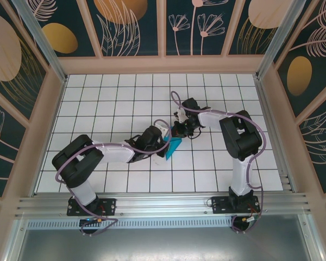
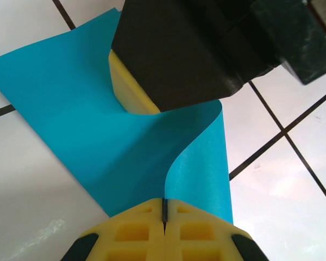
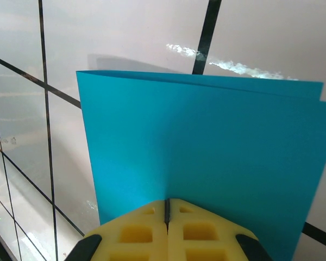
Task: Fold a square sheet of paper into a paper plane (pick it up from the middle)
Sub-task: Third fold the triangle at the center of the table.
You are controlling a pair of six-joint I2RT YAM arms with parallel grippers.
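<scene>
The square sheet of paper is bright cyan-blue and held above the tiles between both grippers. In the left wrist view the sheet curves in an S, and my left gripper is shut on its near edge. The right gripper's yellow pad and black finger clamp the sheet's far part. In the right wrist view the sheet is doubled over, with two layers showing along its top edge, and my right gripper is shut on it. In the top view the left gripper and right gripper meet at the paper. The paper plane is not yet made.
The white tiled table has black grid lines. Patterned walls close it in at the back and sides. An aluminium rail runs along the near edge, carrying both arm bases.
</scene>
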